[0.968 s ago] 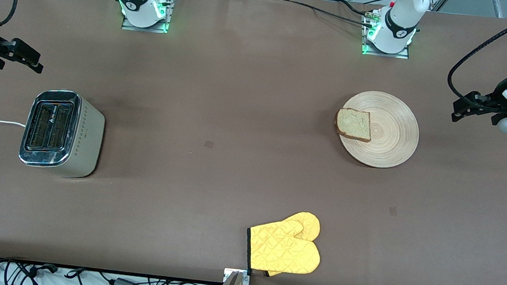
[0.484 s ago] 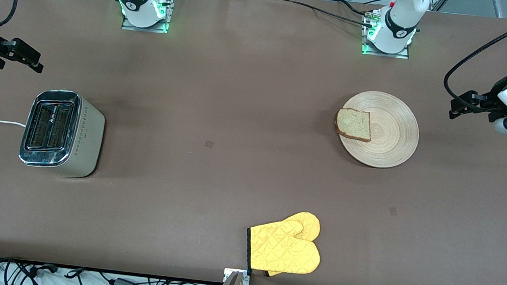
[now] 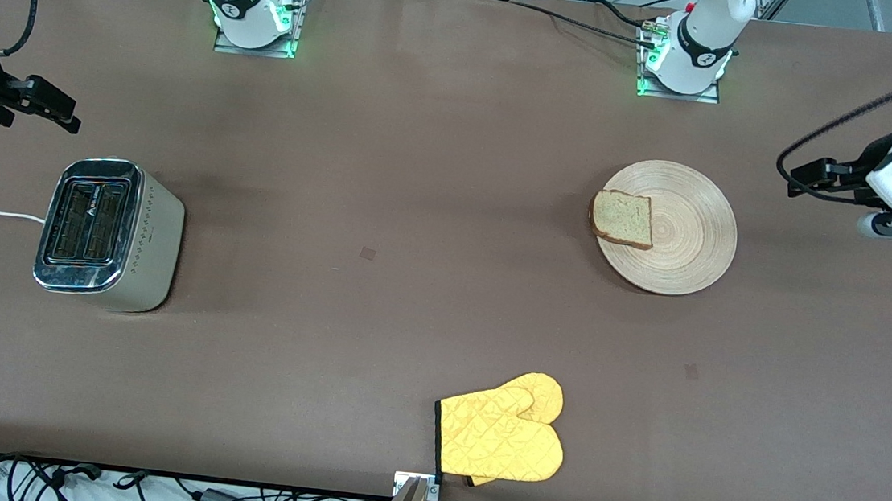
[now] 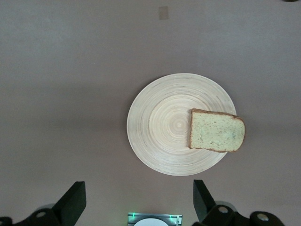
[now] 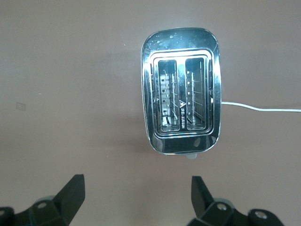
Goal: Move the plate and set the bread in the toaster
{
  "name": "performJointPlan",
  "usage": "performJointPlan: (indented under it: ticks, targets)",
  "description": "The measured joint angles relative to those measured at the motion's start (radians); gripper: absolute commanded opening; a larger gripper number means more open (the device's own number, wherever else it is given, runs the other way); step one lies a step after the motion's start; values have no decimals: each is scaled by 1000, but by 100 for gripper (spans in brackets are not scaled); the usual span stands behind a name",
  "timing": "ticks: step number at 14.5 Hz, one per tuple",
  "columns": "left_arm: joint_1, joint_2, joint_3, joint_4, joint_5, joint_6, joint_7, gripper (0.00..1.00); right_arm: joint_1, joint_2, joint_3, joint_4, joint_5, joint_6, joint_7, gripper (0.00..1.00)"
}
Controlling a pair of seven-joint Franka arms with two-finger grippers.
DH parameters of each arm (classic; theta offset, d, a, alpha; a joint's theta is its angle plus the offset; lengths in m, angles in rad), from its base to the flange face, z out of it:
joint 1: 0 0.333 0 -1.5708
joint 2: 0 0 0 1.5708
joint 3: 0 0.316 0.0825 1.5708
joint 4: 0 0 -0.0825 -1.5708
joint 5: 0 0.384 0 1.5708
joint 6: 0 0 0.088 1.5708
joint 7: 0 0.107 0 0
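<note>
Tan ringed plate, brown-crusted bread, chrome toaster, yellow quilted mitt.

high front camera facing the robot bases, whole desk in frame, left wrist view straight down on plate, right wrist view straight down on toaster, both shared with front view

**Non-task items on the work surface**

A pair of quilted yellow fabric oven mitts with dark-trimmed cuffs lies flat, one overlapping the other, on the brown matte table close to the edge nearest the front camera. Black and grey cables run along the floor just below that edge.
</note>
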State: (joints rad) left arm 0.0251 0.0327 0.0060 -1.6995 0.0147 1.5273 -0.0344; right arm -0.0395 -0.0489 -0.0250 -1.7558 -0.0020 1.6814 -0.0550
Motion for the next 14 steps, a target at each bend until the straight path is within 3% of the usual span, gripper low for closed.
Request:
performJointPlan:
  ticks: [6, 11, 14]
  targets:
    - [144, 212, 4, 139, -8, 0, 51, 100, 0, 1, -1, 4, 0, 0, 0, 100]
    - [291, 334, 6, 148, -176, -2, 136, 100, -1, 1, -1, 5, 0, 0, 0, 100]
    - [392, 424, 6, 147, -267, -2, 300, 100, -1, 1, -1, 5, 0, 0, 0, 100]
